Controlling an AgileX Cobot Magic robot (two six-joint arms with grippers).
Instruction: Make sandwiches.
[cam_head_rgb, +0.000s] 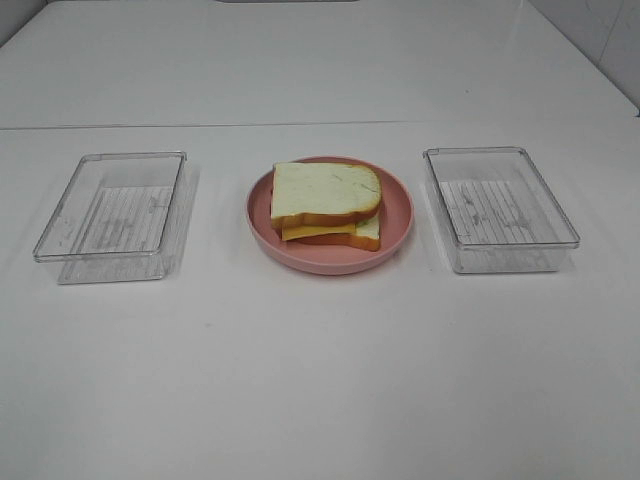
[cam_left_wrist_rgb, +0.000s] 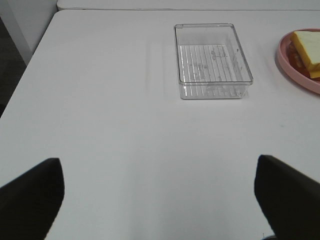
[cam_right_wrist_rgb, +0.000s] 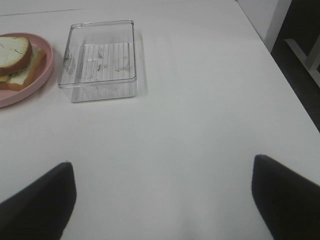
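A stacked toy sandwich (cam_head_rgb: 326, 203) lies on the pink plate (cam_head_rgb: 398, 230) at the table's middle: white bread with an orange-brown crust on top, a yellow cheese slice under it and another bread slice below. Its edge shows in the left wrist view (cam_left_wrist_rgb: 307, 50) and in the right wrist view (cam_right_wrist_rgb: 15, 60). Neither arm appears in the exterior high view. My left gripper (cam_left_wrist_rgb: 157, 197) hangs open over bare table, far from the plate. My right gripper (cam_right_wrist_rgb: 162, 197) is open too, with nothing between its fingers.
A clear plastic tray (cam_head_rgb: 112, 215) stands left of the plate and another clear tray (cam_head_rgb: 498, 208) right of it; both look empty. The table's left edge (cam_left_wrist_rgb: 20, 80) and right edge (cam_right_wrist_rgb: 287, 75) show in the wrist views.
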